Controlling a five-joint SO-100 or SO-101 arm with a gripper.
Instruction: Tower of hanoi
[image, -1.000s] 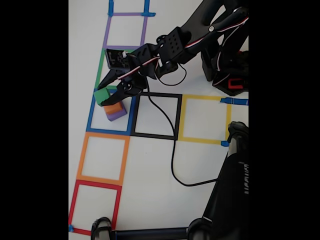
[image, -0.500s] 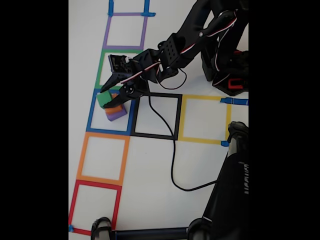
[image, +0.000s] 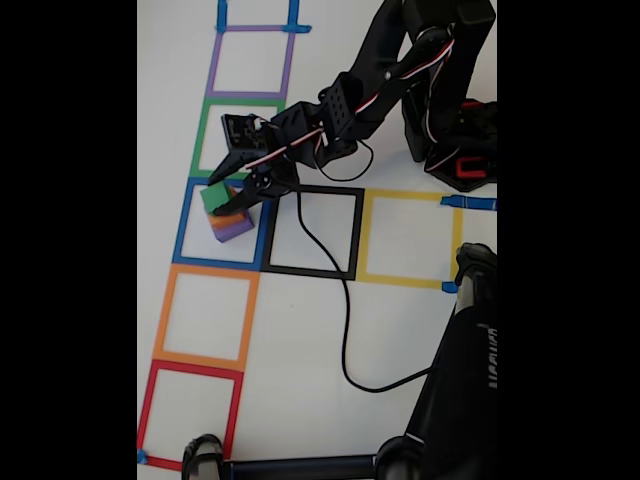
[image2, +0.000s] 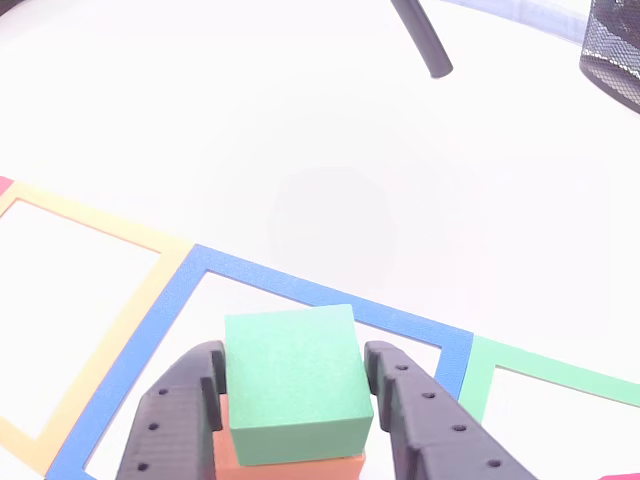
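A stack of cubes stands inside the blue tape square (image: 183, 228): the purple cube (image: 236, 231) at the bottom, the orange cube (image2: 290, 468) on it, and the green cube (image: 212, 198) on top. In the other view the green cube (image2: 292, 385) rests on the orange one, a black finger (image2: 185, 410) pressing its left side and another against its right. My gripper (image: 226, 193) reaches in from the right in the fixed view and is shut on the green cube, as the other view's gripper (image2: 295, 350) shows.
Tape squares surround the stack: green (image: 203, 135) and purple (image: 214, 60) behind, black (image: 356, 235) and yellow (image: 455, 240) to the right, orange (image: 162, 315) and red (image: 147, 410) in front. A black cable (image: 345, 320) trails across the table. A dark stand (image: 465, 380) fills the lower right.
The jaws, already shut on the green cube a second ago, still hold it. The cube has shifted slightly toward the middle of the stack and the arm has moved slightly with it.
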